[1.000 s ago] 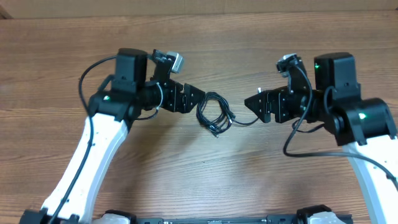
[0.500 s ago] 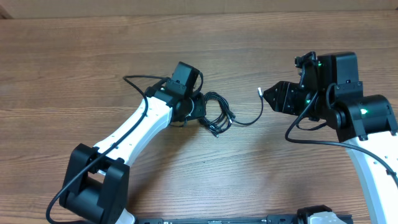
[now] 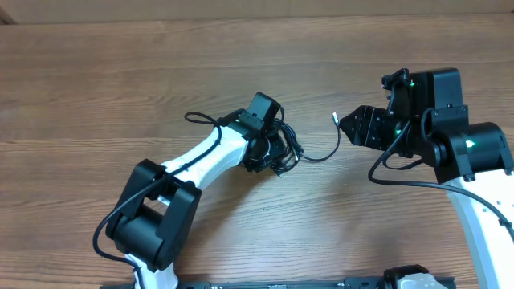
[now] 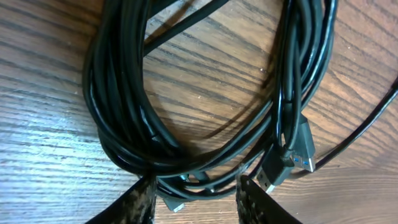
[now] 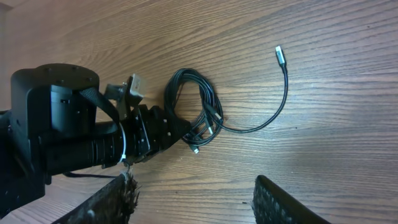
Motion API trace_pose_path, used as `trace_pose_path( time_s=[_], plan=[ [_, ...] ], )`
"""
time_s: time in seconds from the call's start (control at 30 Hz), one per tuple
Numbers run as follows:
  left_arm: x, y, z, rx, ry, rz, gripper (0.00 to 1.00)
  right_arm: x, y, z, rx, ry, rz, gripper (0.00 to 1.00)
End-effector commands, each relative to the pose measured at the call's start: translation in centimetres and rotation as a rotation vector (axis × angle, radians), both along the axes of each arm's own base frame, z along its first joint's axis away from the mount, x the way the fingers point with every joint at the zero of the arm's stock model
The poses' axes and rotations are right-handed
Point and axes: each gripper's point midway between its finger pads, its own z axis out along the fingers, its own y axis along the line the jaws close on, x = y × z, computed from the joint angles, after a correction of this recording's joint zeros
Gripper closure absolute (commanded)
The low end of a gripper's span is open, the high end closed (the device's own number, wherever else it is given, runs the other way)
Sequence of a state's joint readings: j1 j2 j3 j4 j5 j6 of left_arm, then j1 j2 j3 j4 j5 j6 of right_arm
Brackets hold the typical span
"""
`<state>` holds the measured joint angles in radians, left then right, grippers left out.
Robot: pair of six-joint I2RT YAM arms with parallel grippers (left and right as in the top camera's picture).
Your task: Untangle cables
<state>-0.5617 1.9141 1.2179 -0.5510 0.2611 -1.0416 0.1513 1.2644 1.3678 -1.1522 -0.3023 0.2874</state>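
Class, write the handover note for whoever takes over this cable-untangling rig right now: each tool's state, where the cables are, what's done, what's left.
Left tool: open, fingers straddling strands of the coil, nothing gripped.
Right tool: open and holding nothing, off to the right of the loose end.
Cables: one tight coil on the wooden table, with one strand trailing out to a silver plug.
Done: only that strand lies free.
Left: the coil itself is not yet untangled.
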Motion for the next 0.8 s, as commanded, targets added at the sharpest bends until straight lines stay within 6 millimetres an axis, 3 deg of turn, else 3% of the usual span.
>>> trace_pose_path(
  time_s=[0.0,0.17,0.27,0.37,0.43,0.5,0.57,0.6,0.63,0.67,0.77],
  plan=[
    [0.2,0.4,-2.2,0.045,0.028,0.019,0.57,0.2,-0.2,0.8,-0.005,-0.024,-0.009,0.41],
    [0.3,1.0,-3.2,0.098,-0.005,-0.071,0.62,0.2,-0.3,0.8,-0.008,-0.024,-0.010,0.40],
    [0.0,1.1,-3.1,0.111,-0.061,-0.286,0.78,0.2,-0.3,0.8,-0.008,-0.025,-0.009,0.40],
    [0.2,1.9,-1.8,0.131,-0.065,-0.384,0.85,0.2,-0.3,0.8,-0.009,-0.027,-0.007,0.37],
    [1.5,5.3,0.7,0.298,-0.046,-0.415,0.89,0.5,-0.2,0.9,-0.007,-0.037,-0.007,0.36],
    [2.0,6.1,2.3,0.319,-0.034,-0.400,0.89,0.9,-0.1,0.7,-0.006,-0.040,-0.006,0.36],
    [2.7,6.1,4.0,0.291,-0.035,-0.398,0.88,1.5,0.0,-0.2,-0.009,-0.024,-0.006,0.37],
    [3.5,5.3,5.1,0.227,-0.066,-0.429,0.79,1.9,0.1,-1.1,-0.013,0.005,-0.005,0.37],
    [4.1,4.4,5.5,0.170,-0.109,-0.475,0.56,2.3,0.2,-1.9,-0.015,0.031,-0.004,0.37],
    [4.9,4.1,5.7,0.151,-0.159,-0.517,0.50,2.5,0.2,-2.6,-0.018,0.052,-0.004,0.37],
    [6.4,3.4,4.8,0.155,-0.264,-0.643,0.51,2.6,0.2,-3.2,-0.022,0.074,-0.003,0.37]
  ],
)
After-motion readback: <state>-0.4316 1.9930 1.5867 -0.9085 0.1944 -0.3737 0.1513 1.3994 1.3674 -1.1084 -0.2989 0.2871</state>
